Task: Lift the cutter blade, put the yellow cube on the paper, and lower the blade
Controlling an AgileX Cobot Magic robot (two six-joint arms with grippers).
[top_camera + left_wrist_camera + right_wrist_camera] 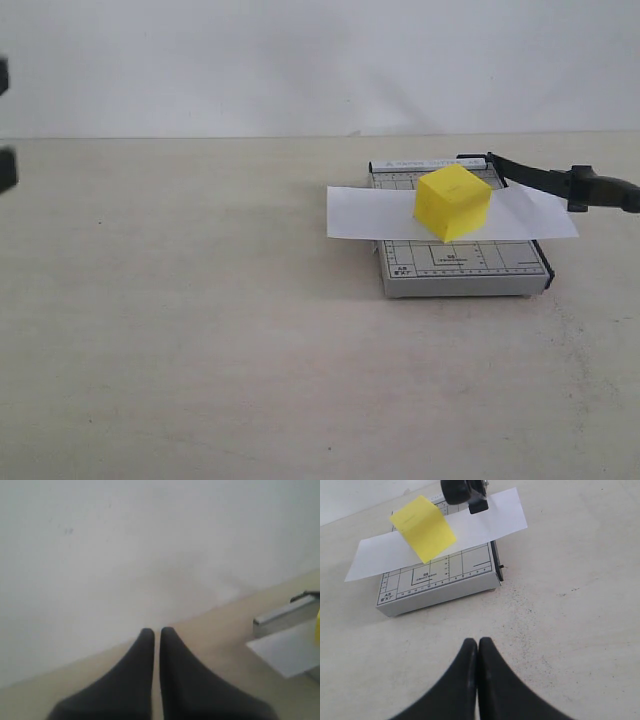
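White paper (360, 212), yellow cube (452, 203), black cutter blade (530, 176), grey gridded base (460, 268).

The left tool (156, 631) and right tool (478, 642) each have smooth black fingers (462, 685) tapering to rounded tips

Table (200, 350): pale beige matte top, finely speckled, with faint scuffs. Wall (300, 60): plain white, rising directly behind the table's far edge; the join reads as one thin straight line. Light soft and even, shadows on the table weak. Small dark fleck (69, 530) on the wall, above the table.
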